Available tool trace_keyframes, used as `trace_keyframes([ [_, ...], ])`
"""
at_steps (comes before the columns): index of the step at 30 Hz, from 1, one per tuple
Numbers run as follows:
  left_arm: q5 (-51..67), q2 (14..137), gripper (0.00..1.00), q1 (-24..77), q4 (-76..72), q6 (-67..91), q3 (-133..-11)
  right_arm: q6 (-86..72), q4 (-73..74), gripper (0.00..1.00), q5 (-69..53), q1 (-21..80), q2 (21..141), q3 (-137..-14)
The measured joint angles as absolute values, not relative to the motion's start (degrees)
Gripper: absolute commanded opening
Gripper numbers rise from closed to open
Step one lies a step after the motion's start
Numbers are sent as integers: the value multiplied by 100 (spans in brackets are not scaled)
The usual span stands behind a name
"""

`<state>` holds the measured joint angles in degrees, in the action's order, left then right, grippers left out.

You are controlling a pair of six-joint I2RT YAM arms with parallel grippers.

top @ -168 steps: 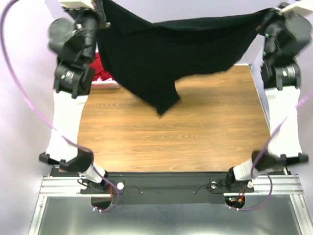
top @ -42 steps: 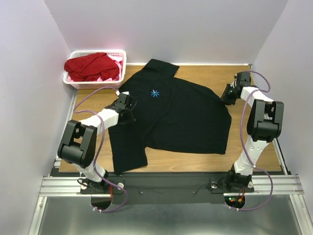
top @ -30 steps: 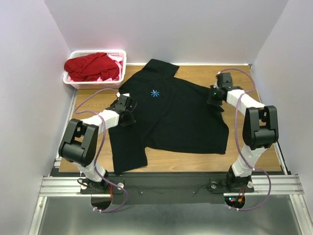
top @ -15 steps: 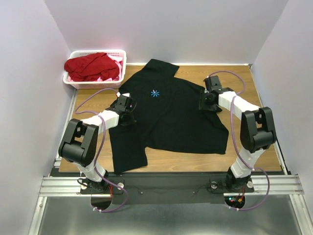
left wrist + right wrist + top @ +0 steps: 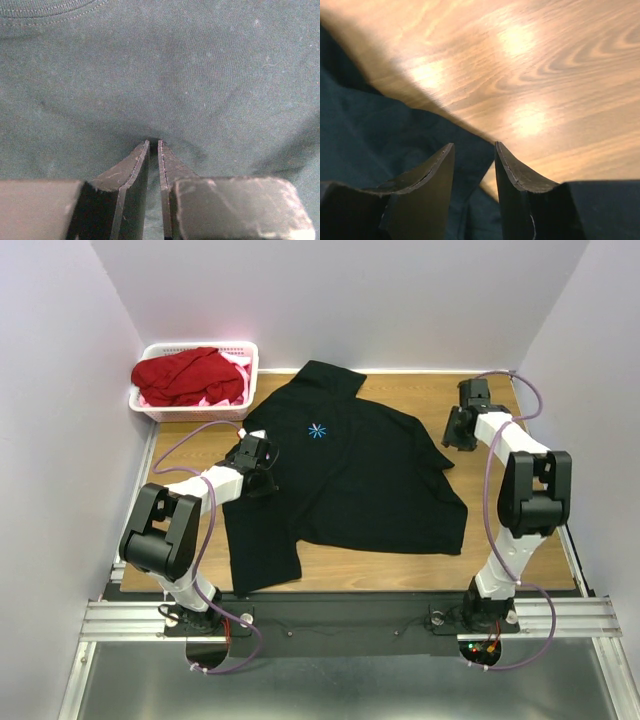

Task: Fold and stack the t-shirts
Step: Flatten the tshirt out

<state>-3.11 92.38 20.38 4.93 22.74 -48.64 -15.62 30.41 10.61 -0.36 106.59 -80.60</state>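
Pinching: left fingers (image 5: 135, 172), narrow, closed on a small pucker of the black shirt (image 5: 350, 480) near its 9 o'clock edge. Right fingers (image 5: 427, 180): parted, holding nothing, above the shirt's 2 o'clock edge where cloth meets bare counter (image 5: 500, 510). Black shirt: spread across mid-counter, blue logo (image 5: 317, 430) face up. Red shirt (image 5: 185, 375): heaped in white basket (image 5: 190, 416), counter's 10 o'clock corner, near the black shirt.
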Motion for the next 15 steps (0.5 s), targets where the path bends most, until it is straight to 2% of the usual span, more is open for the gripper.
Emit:
trace_keyframes([
  [7,-305,9238,24,2038,491,2274,-4864,-1417,3105,44,1050,12,11268,-8130],
  [15,-305,9229,24,2038,469,2276,-4845,-1284,3109,44,1146,10,11288,-8114],
])
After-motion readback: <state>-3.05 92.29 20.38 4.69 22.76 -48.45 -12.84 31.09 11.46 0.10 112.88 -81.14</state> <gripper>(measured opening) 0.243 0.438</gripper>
